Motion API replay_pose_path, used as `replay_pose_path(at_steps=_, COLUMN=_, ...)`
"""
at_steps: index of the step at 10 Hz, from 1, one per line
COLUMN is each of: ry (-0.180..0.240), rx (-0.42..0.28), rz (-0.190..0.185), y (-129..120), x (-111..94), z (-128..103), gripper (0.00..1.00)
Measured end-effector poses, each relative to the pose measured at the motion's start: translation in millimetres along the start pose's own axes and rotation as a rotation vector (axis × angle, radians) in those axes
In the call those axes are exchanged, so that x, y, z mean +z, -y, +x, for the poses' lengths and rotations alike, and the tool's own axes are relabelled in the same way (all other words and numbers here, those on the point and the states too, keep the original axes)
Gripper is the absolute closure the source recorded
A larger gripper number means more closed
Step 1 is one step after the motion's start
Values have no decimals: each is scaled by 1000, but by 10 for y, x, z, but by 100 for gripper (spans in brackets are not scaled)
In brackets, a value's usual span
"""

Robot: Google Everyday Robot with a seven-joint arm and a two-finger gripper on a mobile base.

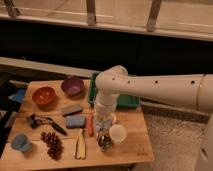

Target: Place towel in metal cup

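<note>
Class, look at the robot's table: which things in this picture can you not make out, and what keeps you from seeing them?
- Gripper: camera view; whatever it may hold is blurred.
- Metal cup: camera view; its inside is too small and dark to see into.
- Towel: camera view; cannot be picked out with certainty.
- Green tray: camera view; its middle is hidden by the arm.

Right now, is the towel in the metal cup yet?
Cannot tell. The pincer hangs right over the metal cup near the table's front edge, hiding its mouth; no towel is distinguishable there.

White rounded arm (150,90), pale end effector (103,131)
</note>
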Motion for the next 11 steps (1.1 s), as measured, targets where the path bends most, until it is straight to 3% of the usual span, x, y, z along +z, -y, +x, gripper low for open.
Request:
replay_pose_path(at_steps=2, ry=-39, rx=96, rz=18, y=323, x=81, z=216, gripper=100)
replay_pose_path(at_steps=4, ry=-66, rx=124, rz=25, y=394, x=156, z=386, gripper=100)
replay_pose_path(at_steps=10, ry=-98, rx=110, rz=23, y=97, x=284, z=562, gripper=100)
replay_pose_path(at_steps=11, ry=-103, rx=112, rz=21, y=78, x=302, z=574, gripper=95)
